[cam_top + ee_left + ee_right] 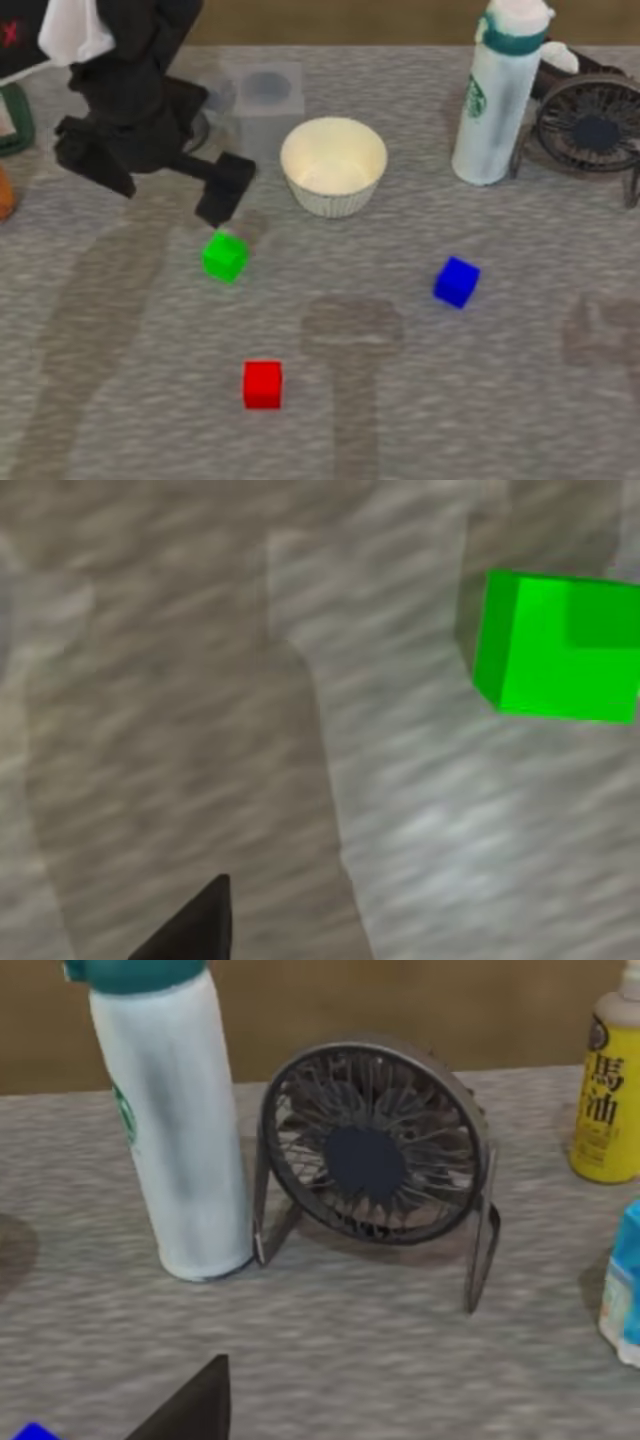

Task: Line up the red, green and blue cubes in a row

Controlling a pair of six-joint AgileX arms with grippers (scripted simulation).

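Presently on the grey table (500, 400): a green cube (225, 256) at left of centre, a red cube (262, 384) nearer the front edge and a little to its right, a blue cube (456, 281) well apart on the right half; the three lie scattered, not in a row. Left gripper (222, 205): black, hanging just behind the green cube and not touching it; whether its fingers are spread or pressed together cannot be told, only one dark fingertip (195, 925) showing in the left wrist view, with the green cube (555, 645) off to one side on bare tabletop. Right arm: out of the top view; its wrist camera faces the back right corner, and its finger state likewise cannot be told. Other items: cream ribbed bowl (333, 165) behind the cubes at centre; translucent grey block (262, 95) behind the bowl's left; white tumbler with teal lid (495, 95) at back right; small dark wire-cage desk fan (590, 125) just beside it; yellow bottle (610, 1090) beyond the fan.
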